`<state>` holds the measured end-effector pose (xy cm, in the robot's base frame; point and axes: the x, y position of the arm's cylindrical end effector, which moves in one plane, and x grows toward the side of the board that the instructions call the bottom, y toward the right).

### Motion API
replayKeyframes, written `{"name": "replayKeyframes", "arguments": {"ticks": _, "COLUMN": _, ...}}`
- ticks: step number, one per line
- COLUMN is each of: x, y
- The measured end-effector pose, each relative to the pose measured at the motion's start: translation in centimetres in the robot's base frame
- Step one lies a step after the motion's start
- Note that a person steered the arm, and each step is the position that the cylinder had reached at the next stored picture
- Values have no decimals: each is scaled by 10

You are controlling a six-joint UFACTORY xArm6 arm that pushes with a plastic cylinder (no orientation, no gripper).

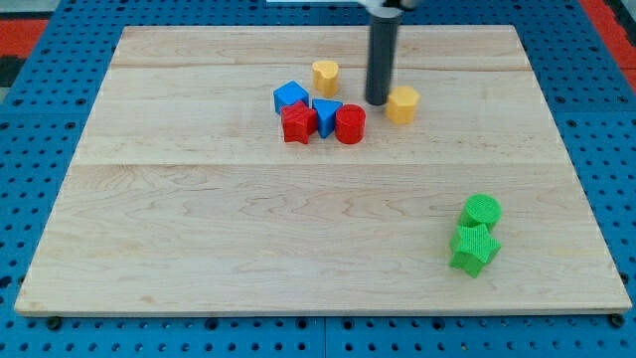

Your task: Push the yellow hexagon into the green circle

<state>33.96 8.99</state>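
The yellow hexagon (402, 103) lies on the wooden board, right of centre near the view's top. My tip (378, 101) stands just to its left, touching or nearly touching its left side. The green circle (482, 210) lies far toward the view's lower right, with a green star (474, 248) right below it and against it. The rod runs up out of the view's top.
A second yellow block (325, 75) lies up and left of my tip. A cluster sits left of my tip: blue cube (291, 97), blue triangle (326, 111), red star (298, 123), red cylinder (350, 124). The board's right edge (581, 179) is near the green blocks.
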Motion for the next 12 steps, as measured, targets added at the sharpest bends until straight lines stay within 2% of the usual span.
{"name": "replayKeyframes", "arguments": {"ticks": 1, "x": 22, "y": 32}}
{"name": "replayKeyframes", "arguments": {"ticks": 2, "x": 61, "y": 42}}
{"name": "replayKeyframes", "arguments": {"ticks": 4, "x": 10, "y": 63}}
{"name": "replayKeyframes", "arguments": {"ticks": 5, "x": 11, "y": 114}}
{"name": "replayKeyframes", "arguments": {"ticks": 8, "x": 68, "y": 121}}
{"name": "replayKeyframes", "arguments": {"ticks": 9, "x": 44, "y": 123}}
{"name": "replayKeyframes", "arguments": {"ticks": 10, "x": 43, "y": 170}}
{"name": "replayKeyframes", "arguments": {"ticks": 12, "x": 101, "y": 131}}
